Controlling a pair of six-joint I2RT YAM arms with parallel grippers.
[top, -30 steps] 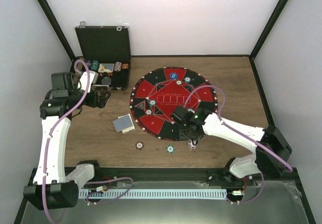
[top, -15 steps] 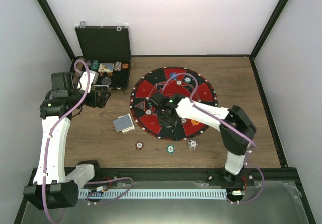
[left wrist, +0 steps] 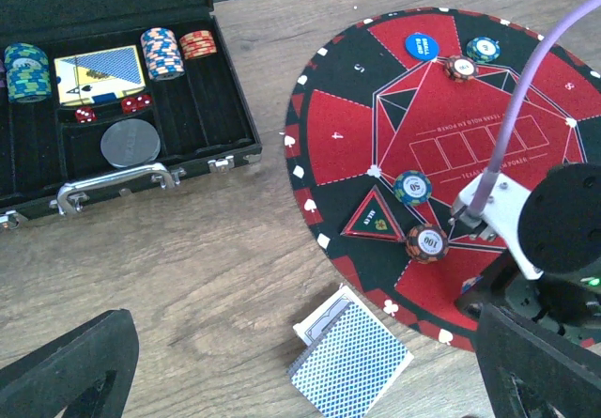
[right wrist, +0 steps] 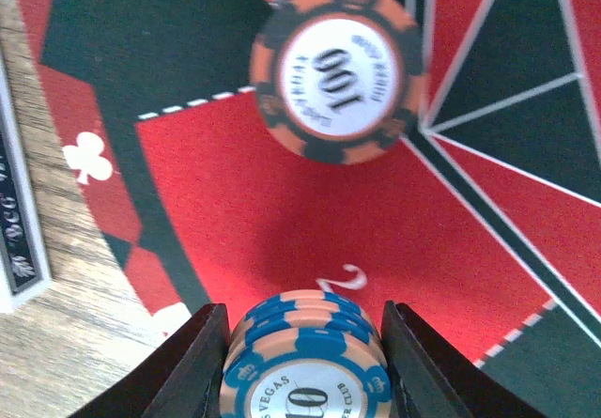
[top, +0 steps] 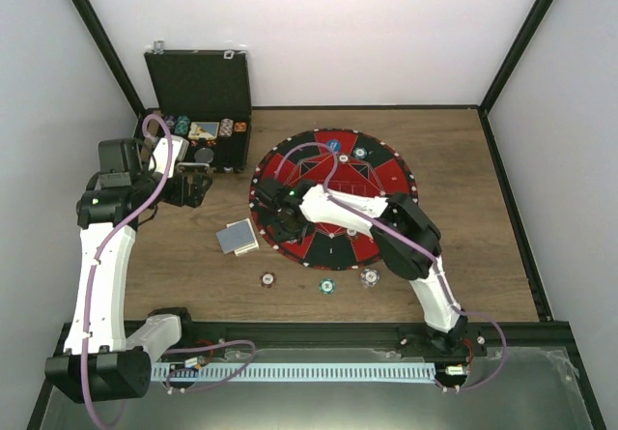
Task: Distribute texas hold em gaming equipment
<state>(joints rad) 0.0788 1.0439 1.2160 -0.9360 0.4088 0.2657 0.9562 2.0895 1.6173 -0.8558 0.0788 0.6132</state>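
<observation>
Over the near-left red segment of the mat [top: 333,248], blue-striped chip stack [right wrist: 302,380] pinched in part-open right gripper [right wrist: 302,322], likely mid-placement, next needing lowering flat and release; left gripper [top: 200,186] gaping wide, empty.

A stack of chips [right wrist: 302,371] sits between the right gripper's [right wrist: 305,317] jaws, above the mat [right wrist: 282,221]; a single chip [right wrist: 338,78] lies on the mat just ahead of them; the card deck [right wrist: 13,211] lies to their left, on the table [right wrist: 66,343].
</observation>
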